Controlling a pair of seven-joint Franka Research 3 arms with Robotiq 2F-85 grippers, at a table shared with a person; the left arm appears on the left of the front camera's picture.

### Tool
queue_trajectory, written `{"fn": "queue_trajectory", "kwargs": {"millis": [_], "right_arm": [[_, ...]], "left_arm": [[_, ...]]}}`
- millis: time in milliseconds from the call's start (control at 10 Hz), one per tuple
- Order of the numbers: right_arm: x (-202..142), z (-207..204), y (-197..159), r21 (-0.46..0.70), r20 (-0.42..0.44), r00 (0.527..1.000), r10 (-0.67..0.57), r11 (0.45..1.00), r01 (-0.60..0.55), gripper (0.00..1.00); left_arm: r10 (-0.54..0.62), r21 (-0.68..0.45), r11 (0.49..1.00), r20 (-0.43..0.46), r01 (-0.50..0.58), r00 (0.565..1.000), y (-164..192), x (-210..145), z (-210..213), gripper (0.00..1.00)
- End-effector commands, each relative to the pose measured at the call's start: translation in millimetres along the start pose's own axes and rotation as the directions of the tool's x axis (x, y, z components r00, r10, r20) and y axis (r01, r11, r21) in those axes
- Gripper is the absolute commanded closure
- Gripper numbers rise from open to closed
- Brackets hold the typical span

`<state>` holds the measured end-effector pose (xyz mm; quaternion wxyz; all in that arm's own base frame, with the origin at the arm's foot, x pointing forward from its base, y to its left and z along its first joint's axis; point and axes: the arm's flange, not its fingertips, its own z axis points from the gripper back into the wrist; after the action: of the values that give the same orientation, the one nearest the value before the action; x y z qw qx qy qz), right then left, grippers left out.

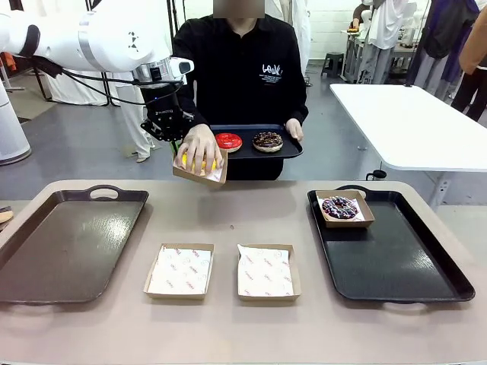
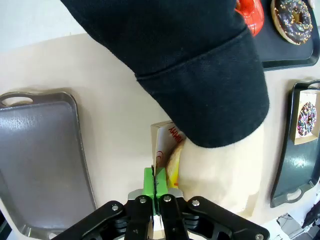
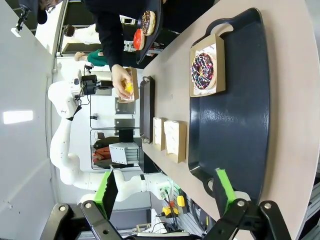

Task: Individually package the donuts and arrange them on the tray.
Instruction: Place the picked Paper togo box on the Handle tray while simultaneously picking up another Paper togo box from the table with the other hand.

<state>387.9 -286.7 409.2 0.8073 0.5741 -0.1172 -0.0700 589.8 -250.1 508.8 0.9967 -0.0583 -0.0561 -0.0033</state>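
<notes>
Box (image 1: 199,176) edge pinched by left gripper (image 2: 155,181) fingers; yellow donut (image 2: 172,162) just beyond fingertips, seemingly inside, under person's hand (image 1: 199,144). Right gripper (image 3: 165,185) spread, empty. Risk: downward push tearing box loose.

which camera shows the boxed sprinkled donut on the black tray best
The right wrist view: the boxed purple-brown donut lies large and uncovered, sprinkles plain, on the black tray. The front view shows it smaller, at that tray's far left corner. The left wrist view catches it small, near the picture's right edge.
</notes>
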Motion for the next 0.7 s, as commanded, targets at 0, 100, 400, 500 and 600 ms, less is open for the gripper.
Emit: {"fn": "queue_trajectory", "kwargs": {"millis": [0, 100, 400, 500, 600], "right_arm": [[-5.6, -3.6, 1.8, -0.011, 0.006, 1.0, -0.004, 1.0, 0.004, 0.0], [-5.6, -3.6, 1.8, -0.011, 0.006, 1.0, -0.004, 1.0, 0.004, 0.0], [-5.6, -3.6, 1.8, -0.011, 0.006, 1.0, -0.004, 1.0, 0.004, 0.0], [-5.6, -3.6, 1.8, -0.011, 0.006, 1.0, -0.004, 1.0, 0.004, 0.0], [-5.6, -3.6, 1.8, -0.011, 0.006, 1.0, -0.004, 1.0, 0.004, 0.0]], "left_arm": [[-0.002, 0.001, 1.0, 0.002, 0.002, 1.0, 0.4, -2.5, 2.3, 1.0], [-0.002, 0.001, 1.0, 0.002, 0.002, 1.0, 0.4, -2.5, 2.3, 1.0], [-0.002, 0.001, 1.0, 0.002, 0.002, 1.0, 0.4, -2.5, 2.3, 1.0], [-0.002, 0.001, 1.0, 0.002, 0.002, 1.0, 0.4, -2.5, 2.3, 1.0], [-0.002, 0.001, 1.0, 0.002, 0.002, 1.0, 0.4, -2.5, 2.3, 1.0]]}}
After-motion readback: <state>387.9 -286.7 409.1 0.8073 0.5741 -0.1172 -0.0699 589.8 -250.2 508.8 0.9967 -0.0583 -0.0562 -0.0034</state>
